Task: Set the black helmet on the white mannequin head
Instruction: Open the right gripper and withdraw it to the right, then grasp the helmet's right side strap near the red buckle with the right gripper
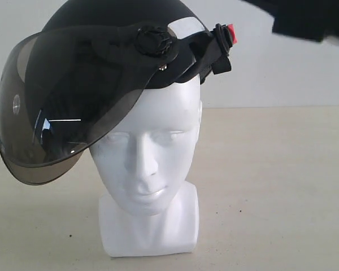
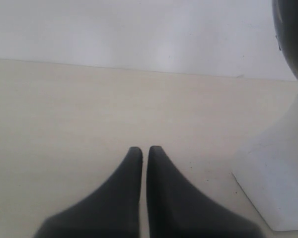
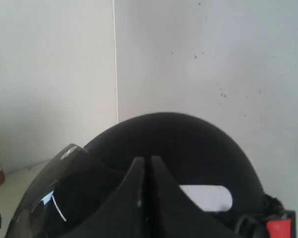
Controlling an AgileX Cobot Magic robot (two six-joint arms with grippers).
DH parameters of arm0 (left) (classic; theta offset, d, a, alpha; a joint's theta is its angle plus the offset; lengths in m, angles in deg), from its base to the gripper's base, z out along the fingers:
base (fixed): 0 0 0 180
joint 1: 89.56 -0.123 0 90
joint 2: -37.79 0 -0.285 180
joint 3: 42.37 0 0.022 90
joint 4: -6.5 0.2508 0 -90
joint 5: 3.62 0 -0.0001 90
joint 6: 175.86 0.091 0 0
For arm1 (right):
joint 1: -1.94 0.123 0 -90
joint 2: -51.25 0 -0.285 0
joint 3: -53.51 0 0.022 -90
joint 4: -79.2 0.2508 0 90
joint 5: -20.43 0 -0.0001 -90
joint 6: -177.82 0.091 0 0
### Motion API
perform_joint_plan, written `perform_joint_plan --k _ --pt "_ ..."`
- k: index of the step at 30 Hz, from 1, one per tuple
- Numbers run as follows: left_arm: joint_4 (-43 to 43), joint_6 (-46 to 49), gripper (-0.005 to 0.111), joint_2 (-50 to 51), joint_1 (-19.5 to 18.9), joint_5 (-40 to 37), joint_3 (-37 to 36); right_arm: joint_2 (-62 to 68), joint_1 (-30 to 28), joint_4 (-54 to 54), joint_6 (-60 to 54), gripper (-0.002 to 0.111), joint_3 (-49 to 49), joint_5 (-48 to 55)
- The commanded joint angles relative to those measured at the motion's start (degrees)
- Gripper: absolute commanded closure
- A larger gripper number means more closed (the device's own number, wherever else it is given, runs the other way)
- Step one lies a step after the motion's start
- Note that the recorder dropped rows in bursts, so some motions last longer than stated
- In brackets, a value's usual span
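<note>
ahead of the clenched right pincer (image 3: 145, 160), the black helmet (image 1: 118, 14) caps the mannequin head (image 1: 150, 147).

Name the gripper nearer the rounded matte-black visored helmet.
Right. The right gripper hangs close by the helmet dome; the left gripper sits low beside the base of the glossy white mannequin head.

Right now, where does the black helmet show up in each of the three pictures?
Exterior view: the helmet sits on top of the white head, in the upper left.
Left wrist view: only a dark curved sliver at the frame's edge, over the head's base.
Right wrist view: its dome bulks just beyond the right gripper.
Shared landmark: the red buckle, in the exterior and right wrist views only.
</note>
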Motion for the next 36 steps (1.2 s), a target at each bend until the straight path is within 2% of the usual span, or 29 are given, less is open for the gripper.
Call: perform_joint_plan --k 1,3,5,7,9,11,14,15,18,20,25,29,31,34,36 --pt "-0.4 0.0 0.102 -0.1 -0.2 0.2 -0.2 1.3 0.0 -17.7 17.1 0.108 -5.5 2.1" --pt "-0.4 0.0 0.102 -0.1 -0.2 0.2 -0.2 1.9 0.0 -19.1 23.1 0.108 -7.7 5.3" --pt "-0.4 0.0 0.102 -0.1 -0.2 0.2 -0.2 2.4 0.0 -19.1 24.2 0.108 -8.7 9.6" --pt "-0.4 0.0 0.102 -0.1 -0.2 0.2 -0.2 2.4 0.0 -19.1 25.5 0.102 -8.7 13.2" --pt "-0.4 0.0 0.102 -0.1 -0.2 0.2 -0.2 2.4 0.0 -19.1 27.2 0.089 -8.7 15.9" --pt "-0.4 0.0 0.102 -0.1 -0.2 0.2 -0.2 2.9 0.0 -17.6 28.7 0.066 -8.7 19.4" --pt "-0.4 0.0 0.102 -0.1 -0.2 0.2 -0.2 4.7 0.0 -4.0 27.2 0.031 -8.7 26.8" --pt "-0.4 0.0 0.102 -0.1 -0.2 0.2 -0.2 5.5 0.0 1.2 24.6 0.025 -8.7 29.4" --pt "-0.4 0.0 0.102 -0.1 -0.2 0.2 -0.2 8.3 0.0 17.8 9.0 0.025 -8.7 33.1" --pt "-0.4 0.0 0.102 -0.1 -0.2 0.2 -0.2 9.7 0.0 24.1 1.9 0.025 -8.7 33.3" --pt "-0.4 0.0 0.102 -0.1 -0.2 0.2 -0.2 10.2 0.0 26.8 1.4 0.028 -8.7 33.2" --pt "-0.4 0.0 0.102 -0.1 -0.2 0.2 -0.2 9.2 0.0 29.6 1.7 0.059 -8.7 31.9" --pt "-0.4 0.0 0.102 -0.1 -0.2 0.2 -0.2 8.7 0.0 29.7 1.3 0.068 -8.7 31.5" --pt "-0.4 0.0 0.102 -0.1 -0.2 0.2 -0.2 7.7 0.0 33.2 -0.2 0.065 -8.7 31.5" --pt "-0.4 0.0 0.102 -0.1 -0.2 0.2 -0.2 7.0 0.0 36.1 -3.7 0.056 -8.7 31.3"
